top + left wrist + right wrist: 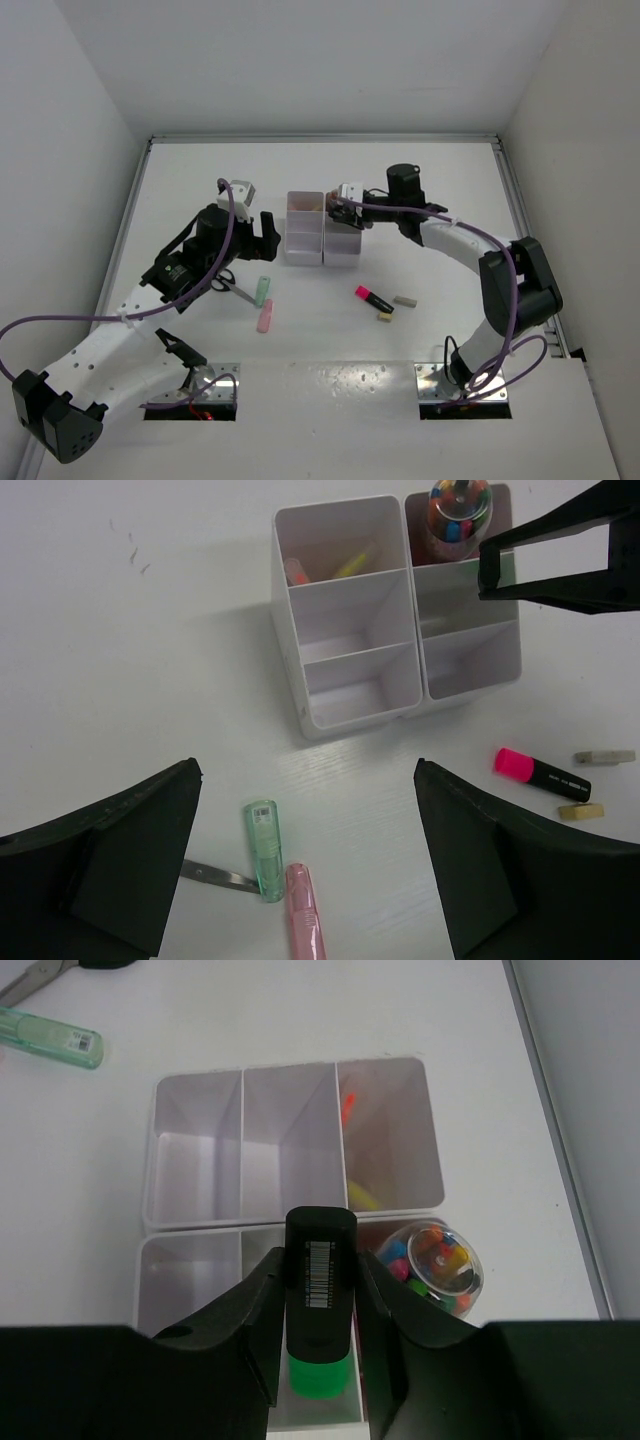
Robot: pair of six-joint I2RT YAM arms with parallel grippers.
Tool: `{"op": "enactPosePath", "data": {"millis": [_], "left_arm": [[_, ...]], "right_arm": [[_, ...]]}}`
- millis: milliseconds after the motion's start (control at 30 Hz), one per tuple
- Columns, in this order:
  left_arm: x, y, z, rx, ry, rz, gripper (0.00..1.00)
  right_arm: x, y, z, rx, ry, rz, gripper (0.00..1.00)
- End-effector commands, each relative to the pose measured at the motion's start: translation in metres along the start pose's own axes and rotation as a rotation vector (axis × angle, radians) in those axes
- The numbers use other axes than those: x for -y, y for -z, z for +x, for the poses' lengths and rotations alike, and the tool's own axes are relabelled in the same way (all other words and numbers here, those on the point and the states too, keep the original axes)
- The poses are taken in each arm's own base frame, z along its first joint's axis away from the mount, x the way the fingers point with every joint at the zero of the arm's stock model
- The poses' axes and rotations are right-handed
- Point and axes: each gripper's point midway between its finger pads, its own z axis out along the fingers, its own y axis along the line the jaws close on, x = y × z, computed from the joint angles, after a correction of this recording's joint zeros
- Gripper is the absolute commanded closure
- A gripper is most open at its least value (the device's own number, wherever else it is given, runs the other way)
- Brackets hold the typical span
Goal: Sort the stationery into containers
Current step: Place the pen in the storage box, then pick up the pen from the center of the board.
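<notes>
Overhead view looks down from afar; both wrist views hover close, sharing the organizer tray [350, 605].

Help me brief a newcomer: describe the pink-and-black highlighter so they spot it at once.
Start at the white organizer tray in the middle of the table. Toward the near edge from its right column lies the highlighter: black barrel, bright pink end. The grey eraser and beige eraser beside it are pale and shorter.
</notes>
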Motion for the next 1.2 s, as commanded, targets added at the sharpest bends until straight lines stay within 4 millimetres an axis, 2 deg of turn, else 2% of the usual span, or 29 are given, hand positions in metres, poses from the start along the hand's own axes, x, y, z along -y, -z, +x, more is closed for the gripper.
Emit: {"op": "enactPosePath", "data": {"millis": [0, 267, 400, 467, 500, 533, 567, 600, 667, 700, 733, 767, 800, 833, 867, 900, 933, 967, 1000, 1033, 1067, 1100, 1167], "left_arm": [[0.000, 0.001, -0.010, 0.040, 0.001, 0.009, 0.06], [0.002, 0.001, -0.010, 0.037, 0.001, 0.018, 0.06], [0.002, 0.001, -0.010, 0.037, 0.001, 0.018, 0.06], [0.003, 0.001, -0.009, 0.035, 0.001, 0.026, 0.06], [0.005, 0.002, -0.009, 0.032, 0.001, 0.035, 0.06], [0.005, 0.002, -0.009, 0.032, 0.001, 0.035, 0.08], [0.007, 0.002, -0.008, 0.029, 0.000, 0.047, 0.11], [0.010, 0.002, -0.008, 0.024, -0.011, 0.064, 0.25], [0.012, 0.002, -0.007, 0.021, -0.011, 0.076, 0.47], [0.014, 0.003, -0.006, 0.017, -0.011, 0.090, 0.61], [0.014, 0.003, -0.006, 0.017, -0.011, 0.090, 0.83], [0.017, 0.003, -0.008, 0.022, -0.011, 0.105, 0.89], [0.020, 0.003, -0.007, 0.017, -0.022, 0.124, 0.92], [0.021, 0.004, -0.006, 0.015, -0.022, 0.133, 0.90], [0.023, 0.004, -0.006, 0.012, -0.022, 0.144, 0.82], [0.023, 0.004, -0.006, 0.012, -0.022, 0.144, 0.69], [0.025, 0.004, -0.005, 0.009, -0.022, 0.153, 0.38], [0.025, 0.004, -0.005, 0.009, -0.022, 0.153, 0.28], [0.025, 0.006, -0.007, 0.018, -0.022, 0.155, 0.22], [0.025, 0.006, -0.007, 0.018, -0.022, 0.155, 0.17], [0.025, 0.006, -0.007, 0.018, -0.022, 0.155, 0.17], [0.025, 0.009, -0.009, 0.027, -0.021, 0.158, 0.17], [0.023, 0.008, -0.010, 0.030, -0.020, 0.147, 0.15]], "right_arm": [[0.006, 0.001, 0.000, 0.003, 0.064, 0.015, 0.67], [-0.002, 0.003, 0.006, -0.017, 0.042, 0.005, 0.60], [0.000, 0.010, -0.006, -0.008, 0.039, 0.016, 0.60], [-0.001, 0.016, -0.020, 0.013, -0.024, 0.025, 0.65], [-0.003, 0.021, -0.026, 0.019, -0.069, 0.029, 0.72], [0.007, 0.031, -0.049, 0.032, -0.103, 0.059, 0.84], [0.008, 0.037, -0.058, 0.028, -0.247, 0.079, 1.00], [0.015, 0.044, -0.060, -0.008, -0.315, 0.134, 1.00], [0.008, 0.063, -0.066, -0.085, -0.469, 0.134, 1.00], [0.003, 0.067, -0.062, -0.123, -0.517, 0.133, 1.00], [-0.016, 0.075, -0.054, -0.208, -0.592, 0.086, 0.76], [-0.027, 0.082, -0.048, -0.263, -0.606, 0.058, 0.62], [-0.039, 0.086, -0.037, -0.323, -0.603, 0.020, 0.55], [-0.054, 0.092, -0.031, -0.369, -0.625, -0.022, 0.51], [-0.073, 0.103, -0.017, -0.467, -0.642, -0.043, 0.41], [-0.086, 0.107, -0.012, -0.509, -0.626, -0.049, 0.36], [-0.105, 0.116, -0.005, -0.529, -0.616, -0.044, 0.28], [-0.105, 0.121, 0.002, -0.549, -0.596, -0.006, 0.20], [-0.121, 0.124, 0.009, -0.584, -0.602, -0.015, 0.20], [-0.124, 0.125, 0.011, -0.595, -0.593, -0.014, 0.20], [-0.126, 0.128, 0.013, -0.611, -0.609, -0.005, 0.20], [-0.142, 0.125, 0.017, -0.639, -0.644, -0.040, 0.23], [-0.156, 0.122, 0.028, -0.680, -0.662, -0.054, 0.27]]}}
